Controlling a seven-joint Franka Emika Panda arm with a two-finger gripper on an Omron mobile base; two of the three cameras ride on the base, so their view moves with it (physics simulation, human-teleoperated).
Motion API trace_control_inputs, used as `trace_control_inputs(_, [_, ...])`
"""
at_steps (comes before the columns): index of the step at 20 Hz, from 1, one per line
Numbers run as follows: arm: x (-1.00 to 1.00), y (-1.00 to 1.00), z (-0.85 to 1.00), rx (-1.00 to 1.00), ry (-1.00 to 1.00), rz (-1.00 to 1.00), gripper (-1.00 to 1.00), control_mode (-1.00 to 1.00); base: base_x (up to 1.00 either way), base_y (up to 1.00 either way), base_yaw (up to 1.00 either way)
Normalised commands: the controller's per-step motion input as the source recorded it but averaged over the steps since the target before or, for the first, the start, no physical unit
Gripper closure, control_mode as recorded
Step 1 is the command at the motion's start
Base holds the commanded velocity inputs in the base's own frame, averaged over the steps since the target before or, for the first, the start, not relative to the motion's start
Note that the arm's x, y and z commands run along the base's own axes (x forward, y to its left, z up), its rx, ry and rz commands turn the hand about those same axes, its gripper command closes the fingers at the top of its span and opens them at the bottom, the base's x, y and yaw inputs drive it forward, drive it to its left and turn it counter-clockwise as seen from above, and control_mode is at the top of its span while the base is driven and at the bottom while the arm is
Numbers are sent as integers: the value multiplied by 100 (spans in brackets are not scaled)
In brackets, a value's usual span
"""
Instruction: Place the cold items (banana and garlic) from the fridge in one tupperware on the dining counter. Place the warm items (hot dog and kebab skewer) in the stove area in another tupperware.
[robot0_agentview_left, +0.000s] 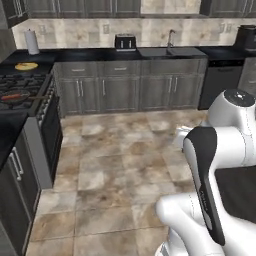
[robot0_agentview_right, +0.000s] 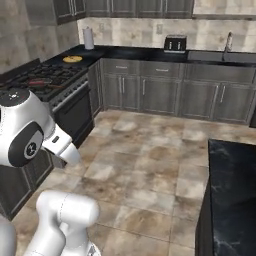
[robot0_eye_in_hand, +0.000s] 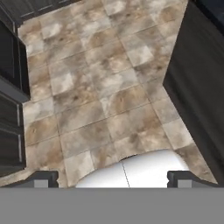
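The jaws (robot0_eye_in_hand: 112, 178) stand wide open with nothing between them, their two dark tips far apart at the bottom of the hand view, pointing down at the tan stone-tiled floor (robot0_eye_in_hand: 100, 100). Off to one side of the jaws rises the dark grey base of the dining counter (robot0_eye_in_hand: 199, 83), whose black white-veined marble desk top (robot0_agentview_right: 235, 200) lies at the right of the right base view. On the opposite side of the jaws stand dark cabinet fronts (robot0_eye_in_hand: 11, 127) and the stove area (robot0_agentview_right: 60, 95), a black range with a dark oven door. On its burners, well apart from the jaws, sits a dark pan holding the hot dog (robot0_agentview_left: 15, 96), a slim reddish-brown rod. Beyond the range, on the black desk in the corner, lie a yellow round plate (robot0_agentview_left: 26, 66) and a white paper-towel roll (robot0_agentview_left: 32, 42). Farther along the back wall are a toaster (robot0_agentview_left: 125, 42) and a sink with its tap (robot0_agentview_left: 171, 49).
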Motion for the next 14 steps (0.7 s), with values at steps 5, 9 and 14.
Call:
trace_control_inputs(5, [0,0,0,0,0,0,-100,100,100,-8,35])
trace_control_inputs(9, [0,0,0,0,0,0,-100,100,100,-21,36])
trace_control_inputs(14, [0,0,0,0,0,0,-100,100,100,-35,35])
